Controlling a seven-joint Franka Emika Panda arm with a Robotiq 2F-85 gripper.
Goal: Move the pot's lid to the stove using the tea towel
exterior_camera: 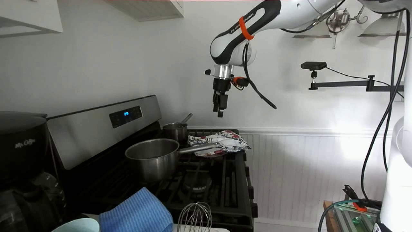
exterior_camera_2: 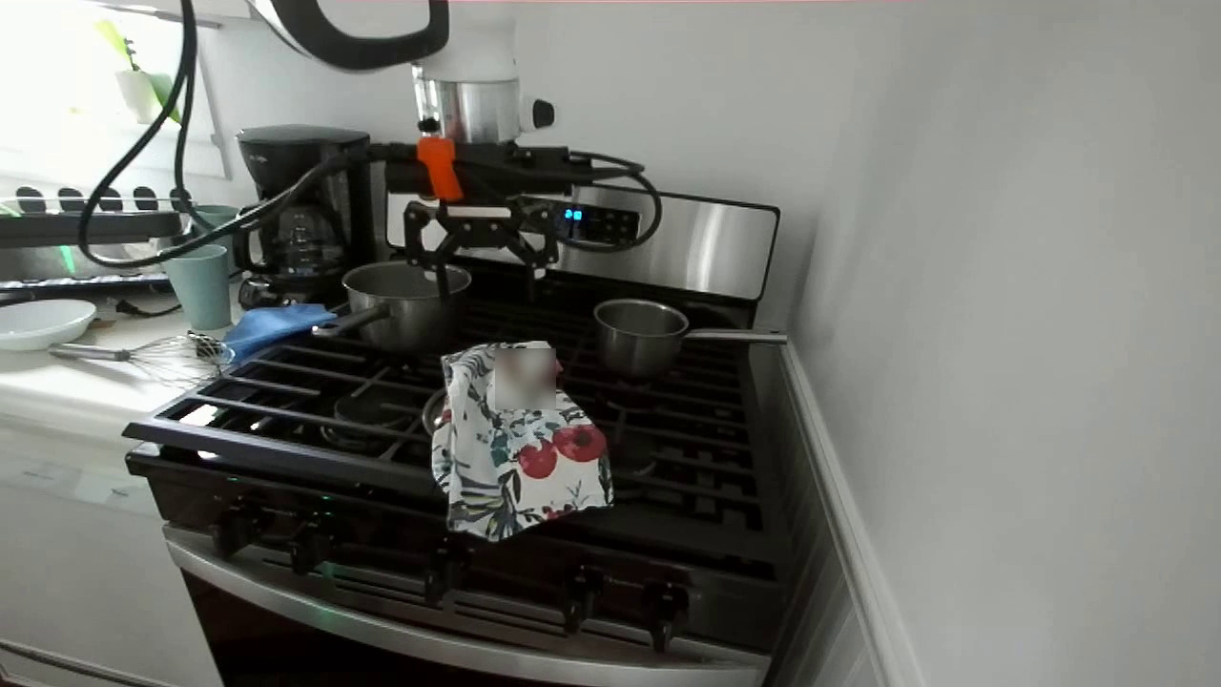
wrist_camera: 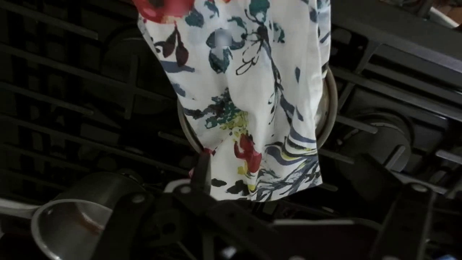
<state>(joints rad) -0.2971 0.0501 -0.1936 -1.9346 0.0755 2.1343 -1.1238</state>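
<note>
While the gas stove point(exterior_camera_2: 382, 515) is bearing the floral tea towel point(exterior_camera_2: 525, 458) and, mostly hidden beneath, the metal lid point(wrist_camera: 327, 110), my spread gripper point(exterior_camera_2: 488, 291) is hanging empty above; I'm judging the transfer done, only withdrawing remaining.

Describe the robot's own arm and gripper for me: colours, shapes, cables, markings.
The arm is white and rounded with black trim, FRANKA EMIKA lettering, an orange strap and black cables. A silver collar joins it to a black gripper with two slim, linked fingers.
</note>
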